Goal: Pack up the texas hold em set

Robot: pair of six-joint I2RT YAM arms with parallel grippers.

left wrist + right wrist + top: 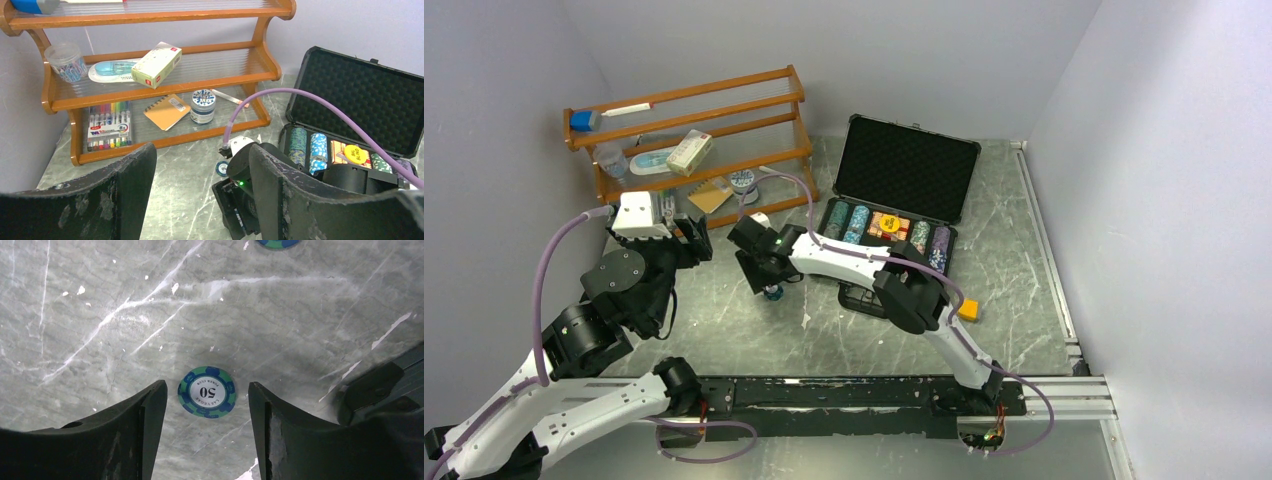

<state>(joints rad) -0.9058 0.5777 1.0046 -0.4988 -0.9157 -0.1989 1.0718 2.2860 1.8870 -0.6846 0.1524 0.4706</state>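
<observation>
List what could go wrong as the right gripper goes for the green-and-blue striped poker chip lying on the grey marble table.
1. The green-and-blue striped poker chip lies flat between the right gripper's open jaws; they may skid over it or flick it away.
2. A second blue-and-green chip lies close beyond and might get knocked.
3. The left gripper hangs open close to the right arm, so they could collide.

This looks like a robotics lab test cell. Plain pale walls [494, 120] box in a grey marble-patterned table [1024, 262], and behind the left gripper [202, 150] the arms are bolted to a mounting rail [844, 392], with a purple cable [285, 91] trailing. Beyond that gripper stands a wooden rack [150, 15] of stationery props: markers [110, 127] and a notepad [167, 111].
</observation>
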